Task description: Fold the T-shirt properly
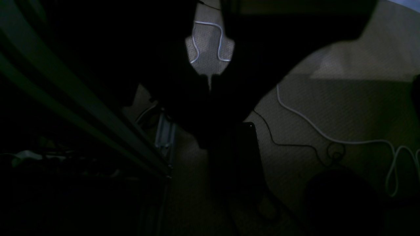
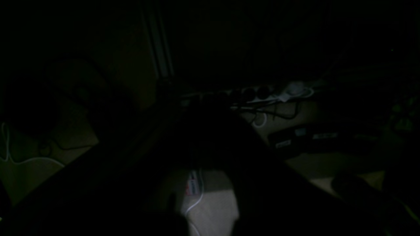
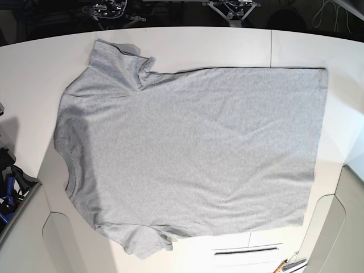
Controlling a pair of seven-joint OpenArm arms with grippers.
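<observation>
1. Far left of the base view: the ribbed crew neck (image 3: 69, 170) sits at the left edge of the large light heather-grey short-sleeved cotton T-shirt (image 3: 193, 148). The shirt lies flat, plain side up, across the smooth white table (image 3: 227, 45).
2. The upper sleeve (image 3: 116, 65) is bunched, with a fold near the shoulder. The lower sleeve (image 3: 142, 242) is crumpled near the table's front edge.
3. Middle: soft, matte knit with a few shallow ripples, otherwise spread well.
4. Right: the hem (image 3: 318, 142) runs fairly straight.
5. Both claws show up at the top edge of the base view, but the wrist views are too dark to make them out. Both seem pinched fully closed with nothing in them, and the arms are apparently parked off the table.
6. Risk, in my opinion: folding over that bunched sleeve would lock in a crease, and a one-sided pull could drag the thin fabric askew.
</observation>
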